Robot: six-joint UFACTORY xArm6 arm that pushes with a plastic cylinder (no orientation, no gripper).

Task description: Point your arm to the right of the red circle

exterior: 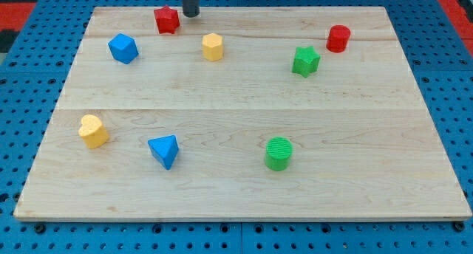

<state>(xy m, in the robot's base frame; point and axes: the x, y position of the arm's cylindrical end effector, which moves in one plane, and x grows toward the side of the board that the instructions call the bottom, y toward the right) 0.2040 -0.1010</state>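
- At the view's top edge, you see my tip (191,15), a bare dark rod holding nothing, just right of the red star-shaped block (167,20).
- Your red circle block (338,38) stands well apart, top right on the pale wooden board (236,114), near the green star block (305,60).

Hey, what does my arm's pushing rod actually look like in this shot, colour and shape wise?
Only the rod's lower stretch shows: a plain, smooth, dark grey-black cylinder ending at my tip, blunt rather than pointed. No cables, labels or markings are visible on it. The rest of the arm is cut off at the view's top.
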